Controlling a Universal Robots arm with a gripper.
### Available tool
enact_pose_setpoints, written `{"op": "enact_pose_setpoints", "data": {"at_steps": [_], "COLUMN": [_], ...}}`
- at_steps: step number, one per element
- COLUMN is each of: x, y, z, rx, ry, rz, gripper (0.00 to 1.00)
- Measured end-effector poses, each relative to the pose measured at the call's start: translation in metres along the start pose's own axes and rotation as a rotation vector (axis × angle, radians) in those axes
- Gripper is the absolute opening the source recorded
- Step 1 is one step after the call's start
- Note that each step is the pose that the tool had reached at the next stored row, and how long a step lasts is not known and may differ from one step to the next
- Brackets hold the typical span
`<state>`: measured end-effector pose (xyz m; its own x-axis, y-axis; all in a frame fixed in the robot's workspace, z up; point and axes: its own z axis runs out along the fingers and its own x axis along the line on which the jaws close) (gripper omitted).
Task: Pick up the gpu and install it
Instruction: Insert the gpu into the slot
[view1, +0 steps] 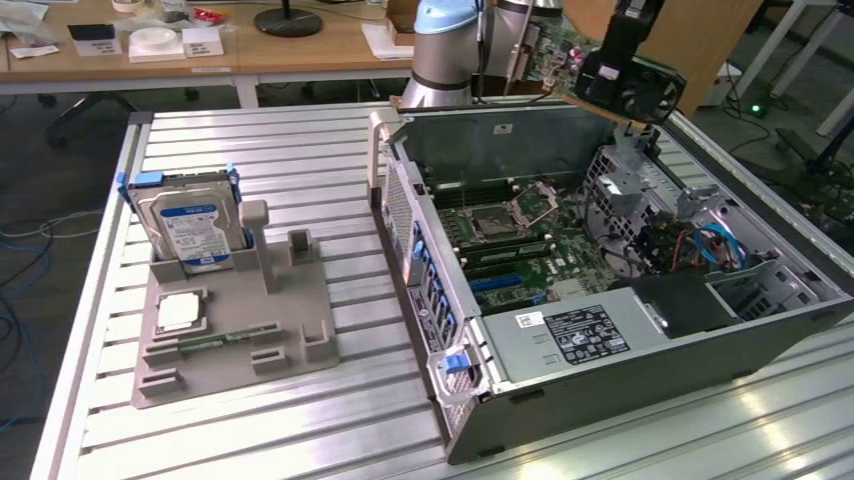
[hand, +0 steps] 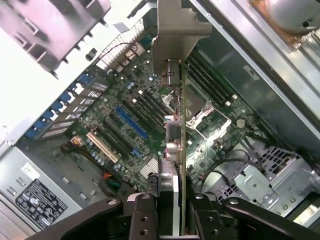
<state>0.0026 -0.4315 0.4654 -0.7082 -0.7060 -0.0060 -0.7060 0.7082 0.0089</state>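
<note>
- above the open computer case (view1: 641, 385), how did the jaws stand?
- clamped tight on the gpu (hand: 175, 130), a finger (hand: 141, 212) on either side of the card, which hung edge-on over the motherboard (hand: 125, 115), clear of its slots.
- and the arm (view1: 447, 45)?
- it stood at the case's far side in the exterior view, its wrist reaching over, gripper (hand: 172, 207) aimed down.

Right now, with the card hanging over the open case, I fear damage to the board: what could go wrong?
The gripper holds the gpu edge-on above the motherboard. If it descends off-line from the blue slot, its edge might strike the CPU socket. Its metal bracket could also catch the case frame.
</note>
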Motion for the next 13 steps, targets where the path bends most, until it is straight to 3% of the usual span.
{"op": "enact_pose_setpoints", "data": {"at_steps": [13], "x": [0.0], "y": [0.0], "z": [0.0001], "rx": [-0.0014], "ry": [0.0021], "rz": [-0.23], "gripper": [0.28]}}
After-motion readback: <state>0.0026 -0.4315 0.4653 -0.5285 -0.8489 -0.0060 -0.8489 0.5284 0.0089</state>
